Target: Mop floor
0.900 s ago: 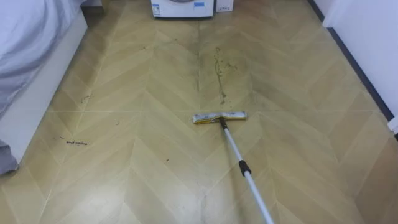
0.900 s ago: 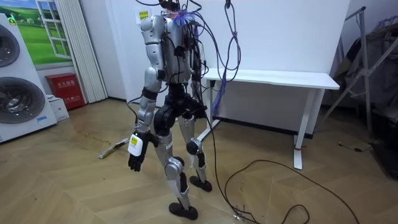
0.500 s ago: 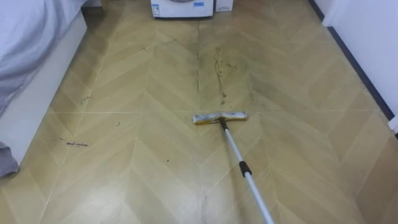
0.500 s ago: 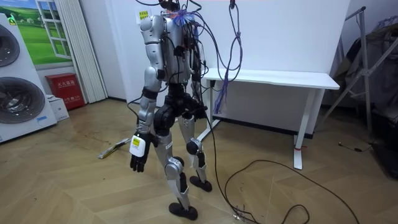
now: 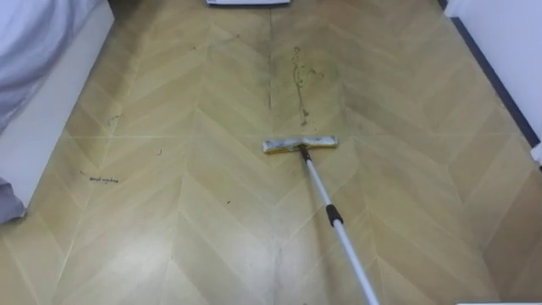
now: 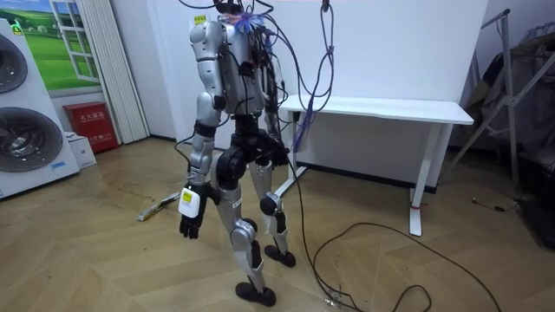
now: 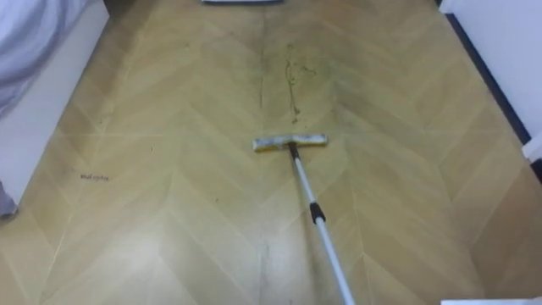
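Observation:
A flat mop lies on the wooden herringbone floor ahead of me. Its pale, yellow-edged head (image 5: 299, 144) lies crosswise just short of a dark dirty streak (image 5: 299, 85). The silver pole (image 5: 334, 224) with a black collar runs from the head back to the lower right edge of the eye views. In the room view I stand upright facing the room view's left, with the mop head (image 6: 159, 209) on the floor before my feet. My left hand (image 6: 189, 221) hangs beside my thigh with relaxed fingers and holds nothing.
A white bed (image 5: 42, 102) borders the floor on my left. On my right are a white wall and a dark skirting board (image 5: 495, 76). A small dark scuff (image 5: 100, 179) marks the floor near the bed. Washing machines (image 6: 26, 113) stand ahead and a white desk (image 6: 381, 110) behind me.
The eye view has tipped down a little, so the whole floor sits higher in the picture. The mop head still lies just short of the streak. My torso has leaned slightly forward.

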Controlling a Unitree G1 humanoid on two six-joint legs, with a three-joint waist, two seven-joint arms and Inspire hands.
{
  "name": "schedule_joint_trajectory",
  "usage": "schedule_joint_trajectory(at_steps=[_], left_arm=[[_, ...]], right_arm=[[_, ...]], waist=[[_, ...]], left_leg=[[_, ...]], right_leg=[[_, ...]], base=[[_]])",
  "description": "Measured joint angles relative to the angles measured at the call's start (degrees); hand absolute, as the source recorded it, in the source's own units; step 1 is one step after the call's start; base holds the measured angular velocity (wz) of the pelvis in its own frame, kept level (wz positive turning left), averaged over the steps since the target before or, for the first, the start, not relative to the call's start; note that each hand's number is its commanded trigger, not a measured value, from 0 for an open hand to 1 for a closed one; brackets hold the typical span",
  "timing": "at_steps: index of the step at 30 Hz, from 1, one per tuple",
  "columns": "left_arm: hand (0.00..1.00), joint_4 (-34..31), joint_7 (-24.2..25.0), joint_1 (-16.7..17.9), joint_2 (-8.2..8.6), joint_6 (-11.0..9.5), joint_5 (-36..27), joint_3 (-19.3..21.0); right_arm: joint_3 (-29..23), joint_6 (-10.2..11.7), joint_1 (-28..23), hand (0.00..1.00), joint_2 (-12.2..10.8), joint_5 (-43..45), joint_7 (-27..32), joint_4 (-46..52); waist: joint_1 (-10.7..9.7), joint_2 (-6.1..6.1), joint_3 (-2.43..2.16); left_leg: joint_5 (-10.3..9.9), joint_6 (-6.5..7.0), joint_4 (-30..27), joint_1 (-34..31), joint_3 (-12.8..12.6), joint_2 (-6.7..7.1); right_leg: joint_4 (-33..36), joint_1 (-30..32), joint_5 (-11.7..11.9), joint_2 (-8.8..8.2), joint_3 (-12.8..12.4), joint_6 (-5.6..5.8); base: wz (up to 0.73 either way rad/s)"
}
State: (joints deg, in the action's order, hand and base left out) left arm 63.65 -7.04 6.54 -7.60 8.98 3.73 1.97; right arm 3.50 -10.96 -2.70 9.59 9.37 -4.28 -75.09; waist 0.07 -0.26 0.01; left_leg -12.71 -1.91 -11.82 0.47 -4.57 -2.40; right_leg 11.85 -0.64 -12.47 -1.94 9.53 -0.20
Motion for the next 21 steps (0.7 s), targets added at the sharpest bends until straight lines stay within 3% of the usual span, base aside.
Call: schedule_joint_trajectory(at_steps=[5, 13, 21], left_arm=[[0.00, 2.87, -0.83, -2.46, -0.27, -1.43, -2.01, -0.97], [0.00, 3.29, -0.94, -3.31, -0.24, -4.80, -2.07, 0.07], [0.00, 5.05, 0.47, -3.72, -0.38, -5.18, -10.06, -0.42]], right_arm=[[1.76, 1.15, 1.79, 1.00, -0.14, -2.88, 2.38, -1.30], [2.13, 4.19, 2.78, 1.00, 0.43, -6.70, 2.88, -2.79], [2.18, 4.77, 3.67, 1.00, 1.11, -9.28, 3.35, -2.77]], waist=[[0.17, 0.10, 0.19], [0.21, 0.51, 0.36], [0.23, 1.60, 0.85]], left_leg=[[0.15, 0.25, -0.24, -3.95, 0.00, -0.03], [0.30, 0.50, -3.16, -12.36, 0.10, -0.04], [0.32, 0.53, -6.10, -19.45, 0.10, 0.19]], right_leg=[[0.87, 3.96, 0.21, -0.10, 0.31, -0.06], [2.28, 11.17, 0.69, -0.45, 1.38, -0.08], [8.39, 19.70, 0.37, -1.61, 2.10, -0.06]], base=[[0.03], [0.07], [0.01]])
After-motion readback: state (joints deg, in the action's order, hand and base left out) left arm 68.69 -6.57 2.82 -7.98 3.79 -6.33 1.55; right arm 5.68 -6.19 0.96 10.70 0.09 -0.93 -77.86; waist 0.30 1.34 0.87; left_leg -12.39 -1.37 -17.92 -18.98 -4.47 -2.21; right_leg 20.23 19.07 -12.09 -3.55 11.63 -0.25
